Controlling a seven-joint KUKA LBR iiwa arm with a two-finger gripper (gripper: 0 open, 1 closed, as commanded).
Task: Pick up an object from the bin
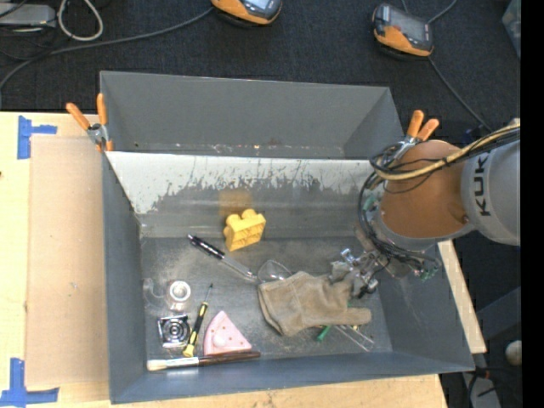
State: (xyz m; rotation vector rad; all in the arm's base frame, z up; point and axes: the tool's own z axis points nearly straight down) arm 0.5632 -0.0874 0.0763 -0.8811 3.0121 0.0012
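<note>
I see the gripper (360,279) low on the right side of the bin (246,117), just over the right end of a crumpled tan glove (299,307) that lies toward the near wall. I cannot tell whether the claw is open or closed. A yellow block (244,229) sits farther left, and a pink wedge (223,335) lies at the near left.

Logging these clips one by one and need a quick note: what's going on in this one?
The KUKA arm reaches in from the right. Its gripper is low in the right part of the grey bin, at the right end of a crumpled tan glove. Whether it has hold of the glove cannot be told. A yellow toy block, a black pen and a pink wedge lie further left.
</note>
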